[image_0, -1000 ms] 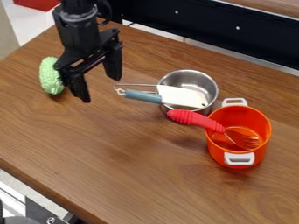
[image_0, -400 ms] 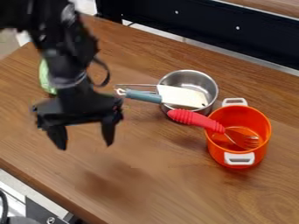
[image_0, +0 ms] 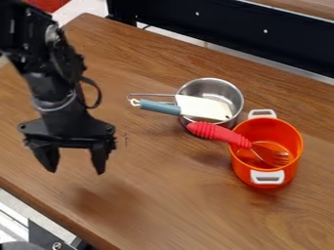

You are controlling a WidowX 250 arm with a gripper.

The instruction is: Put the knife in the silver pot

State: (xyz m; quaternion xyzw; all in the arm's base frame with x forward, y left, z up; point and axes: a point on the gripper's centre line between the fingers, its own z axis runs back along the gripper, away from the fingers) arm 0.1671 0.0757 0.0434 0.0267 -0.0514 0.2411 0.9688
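Claw, one, hangs over the left part of one worktop, its two fingers wide apart; since the earlier frames it has come nearer the camera and gone left. One orange pot with two white handles stands at the right, one red-handled fork leaning in it. Just beyond is one silver pot, where one knife lies across the rim, unmoved like both pots. Its long axis runs left to right across the view, the blue-grey handle pointing left, the white blade right.
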